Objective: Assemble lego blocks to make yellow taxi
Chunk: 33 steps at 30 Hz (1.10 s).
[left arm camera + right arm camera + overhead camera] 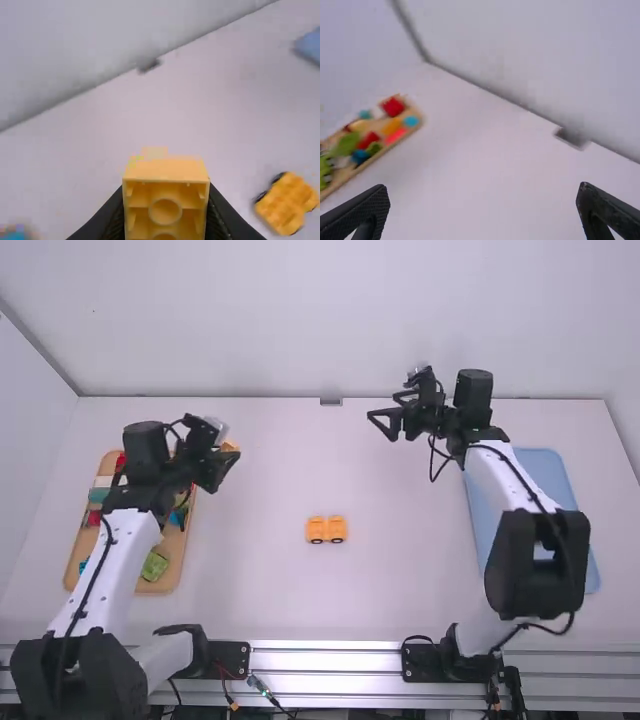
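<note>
The left tool (166, 202) is pinching a yellow block (166, 172), its hollow side facing the wrist camera. If the block is sitting off-line with the studs, pressing could be twisting it loose in the grip, or shoving the wheeled base (326, 530) along the surface (400, 570), since nothing is bracing it. That base is resting between the two arms, well apart from the held block, to the left tool's right and nearer the arm mounts. The right tool (484, 200) is hanging spread and empty.
</note>
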Each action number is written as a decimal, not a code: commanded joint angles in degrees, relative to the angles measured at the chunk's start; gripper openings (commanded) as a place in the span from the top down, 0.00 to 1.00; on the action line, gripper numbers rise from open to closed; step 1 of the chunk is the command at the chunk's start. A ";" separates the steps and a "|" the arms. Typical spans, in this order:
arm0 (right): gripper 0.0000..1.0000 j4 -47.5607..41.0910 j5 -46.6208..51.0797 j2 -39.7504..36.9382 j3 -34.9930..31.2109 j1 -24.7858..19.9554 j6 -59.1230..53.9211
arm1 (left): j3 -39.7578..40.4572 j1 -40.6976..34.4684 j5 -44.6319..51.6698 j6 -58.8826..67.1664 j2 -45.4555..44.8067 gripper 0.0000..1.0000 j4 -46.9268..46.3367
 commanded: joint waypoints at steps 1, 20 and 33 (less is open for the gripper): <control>0.01 3.98 -20.94 3.72 1.53 0.79 -0.39 | -1.53 -3.58 8.13 -2.95 0.98 0.89 3.52; 0.00 14.75 -26.75 6.60 1.53 9.09 -0.35 | -1.64 -9.75 39.19 -22.21 21.57 0.88 46.40; 0.23 23.04 -30.29 6.60 1.53 13.25 3.63 | -1.68 -11.52 38.93 -19.28 22.43 0.87 45.66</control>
